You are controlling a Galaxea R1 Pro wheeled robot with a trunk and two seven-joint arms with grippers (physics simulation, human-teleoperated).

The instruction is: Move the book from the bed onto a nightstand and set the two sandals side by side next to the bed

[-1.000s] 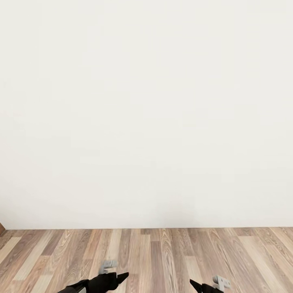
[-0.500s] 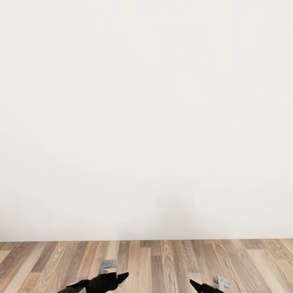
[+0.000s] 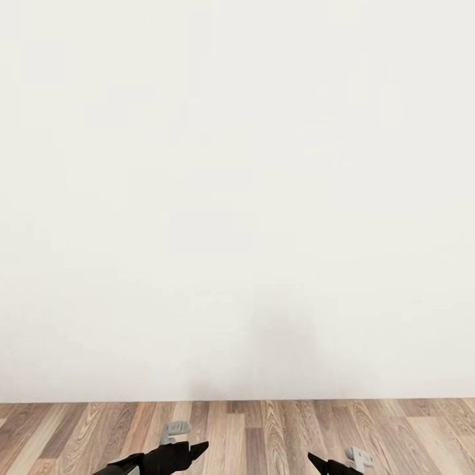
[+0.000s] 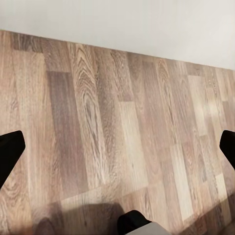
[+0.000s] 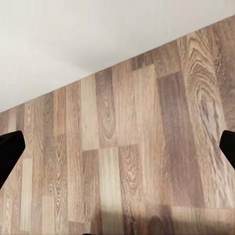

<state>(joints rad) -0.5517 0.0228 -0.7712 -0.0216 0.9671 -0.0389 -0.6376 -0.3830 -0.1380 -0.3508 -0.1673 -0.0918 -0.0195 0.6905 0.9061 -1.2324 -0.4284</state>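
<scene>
Before me are only a white wall (image 3: 237,198) and plank floor (image 3: 264,435), both grippers, left (image 4: 117,147) and right (image 5: 117,147), spread and empty, so I judge the thin book light, best pinched at its edge.

- Brown wood-plank floor (image 5: 132,161) with mixed light and dark boards and strong grain runs up to a plain white wall (image 5: 83,44).
- The seam where floor meets wall crosses the view on a slant.
- Two black fingertips (image 5: 10,152) of the right gripper (image 5: 117,149) stand wide apart, bare floor between them.
- A soft shadow lies on the nearest boards.
</scene>
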